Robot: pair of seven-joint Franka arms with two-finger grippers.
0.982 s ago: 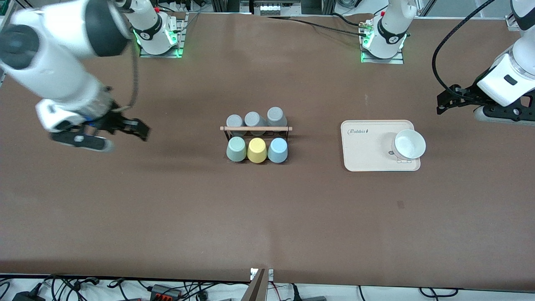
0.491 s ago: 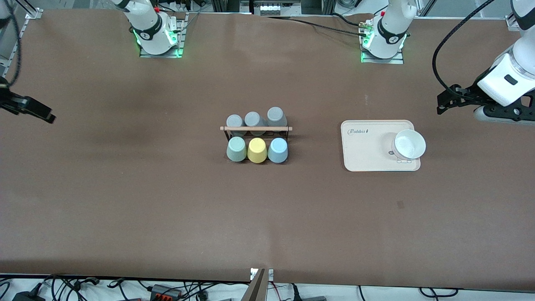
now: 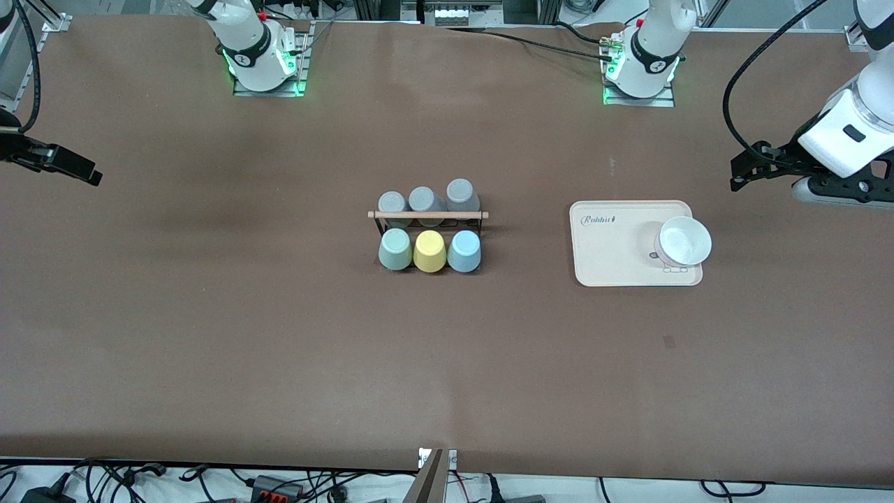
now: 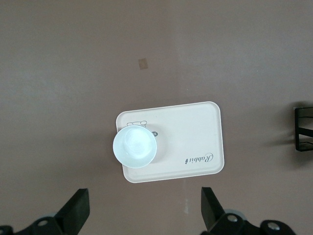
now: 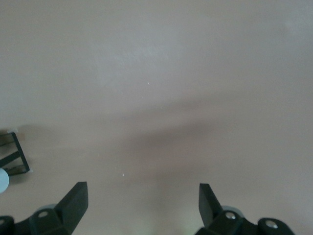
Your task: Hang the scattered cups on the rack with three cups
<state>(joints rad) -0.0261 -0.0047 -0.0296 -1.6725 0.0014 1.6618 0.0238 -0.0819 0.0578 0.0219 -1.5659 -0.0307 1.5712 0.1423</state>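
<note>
The green cup (image 3: pixel 395 249) and blue cup (image 3: pixel 464 251) sit upside down on the rack (image 3: pixel 427 216) in the middle of the table, well apart from the empty, open right gripper (image 3: pixel 66 164) and left gripper (image 3: pixel 751 171), which wait over the table's two ends.

Right pincer (image 3: pixel 70 166) cut by frame edge; rack (image 3: pixel 427 216) pegs hidden under cups.

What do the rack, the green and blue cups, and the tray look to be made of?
Rack: thin black wire, likely metal, with a pale rod across its top that looks like bare wood. Green cup and blue cup: matte pastel, no glare, probably plastic or silicone. Tray: smooth beige with rounded corners and printed lettering, likely plastic.
</note>
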